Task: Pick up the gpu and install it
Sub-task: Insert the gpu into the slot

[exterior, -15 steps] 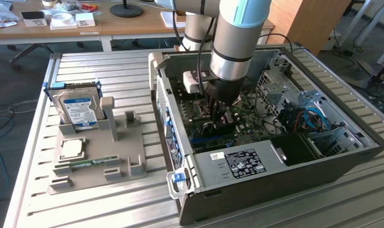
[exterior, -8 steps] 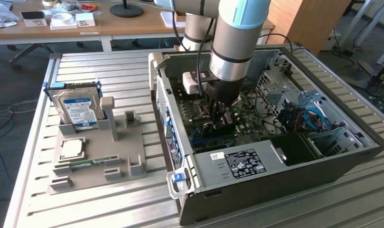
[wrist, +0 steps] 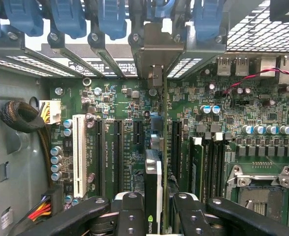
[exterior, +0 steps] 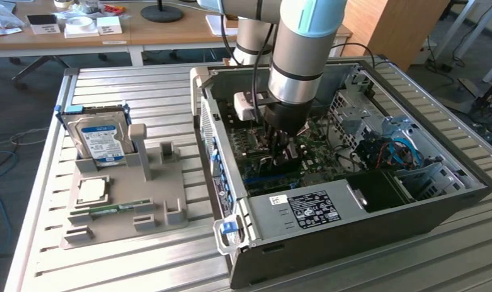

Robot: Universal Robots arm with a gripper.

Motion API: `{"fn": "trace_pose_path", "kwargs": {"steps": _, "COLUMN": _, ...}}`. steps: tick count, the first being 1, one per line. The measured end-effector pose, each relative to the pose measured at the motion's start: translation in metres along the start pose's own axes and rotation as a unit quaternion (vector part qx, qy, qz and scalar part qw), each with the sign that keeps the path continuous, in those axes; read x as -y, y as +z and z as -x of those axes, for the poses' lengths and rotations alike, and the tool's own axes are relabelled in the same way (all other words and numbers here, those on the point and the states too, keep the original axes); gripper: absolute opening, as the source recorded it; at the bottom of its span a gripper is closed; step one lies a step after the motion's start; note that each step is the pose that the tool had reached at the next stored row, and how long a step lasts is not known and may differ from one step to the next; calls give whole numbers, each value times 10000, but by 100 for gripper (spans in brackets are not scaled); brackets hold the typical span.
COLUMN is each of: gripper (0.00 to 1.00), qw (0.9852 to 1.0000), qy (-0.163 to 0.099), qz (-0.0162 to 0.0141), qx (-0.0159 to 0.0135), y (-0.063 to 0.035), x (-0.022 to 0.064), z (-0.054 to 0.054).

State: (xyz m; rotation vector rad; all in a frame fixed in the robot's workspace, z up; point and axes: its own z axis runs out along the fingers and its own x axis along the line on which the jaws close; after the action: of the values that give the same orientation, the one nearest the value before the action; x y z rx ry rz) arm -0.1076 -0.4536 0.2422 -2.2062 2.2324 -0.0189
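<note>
Your fingers [wrist: 130,216] are clamped on the graphics card [wrist: 153,182], one on each face. They hold it edge-on, so its connector edge faces the motherboard [wrist: 115,98] rather than lying flat across it. The card is inside the open computer case [exterior: 311,213], deep in the middle of it, lined up along the row of long black expansion slots [wrist: 117,147]. I cannot tell whether it is hovering just over a slot or already touching one.

The case lies on its side on the worktop [exterior: 132,85] with the side panel off. That is why your arm [exterior: 298,55] can drop straight down into it.

Beside the case, well apart from your fingers, the grey parts holder [exterior: 148,188] keeps the hard drive [exterior: 100,137] standing upright. A memory stick [exterior: 107,210] stands on its long edge in the holder, so both stay clear of this job. The work stands at the install step: the card is lifted and carried in, but I judge it not yet seated.
</note>
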Motion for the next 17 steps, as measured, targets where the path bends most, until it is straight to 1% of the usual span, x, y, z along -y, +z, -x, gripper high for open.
{"fn": "trace_pose_path", "kwargs": {"steps": 17, "gripper": 27, "qw": 10000, "qy": 0, "qz": -1, "qx": 0, "y": 19, "x": -2, "z": 0}}
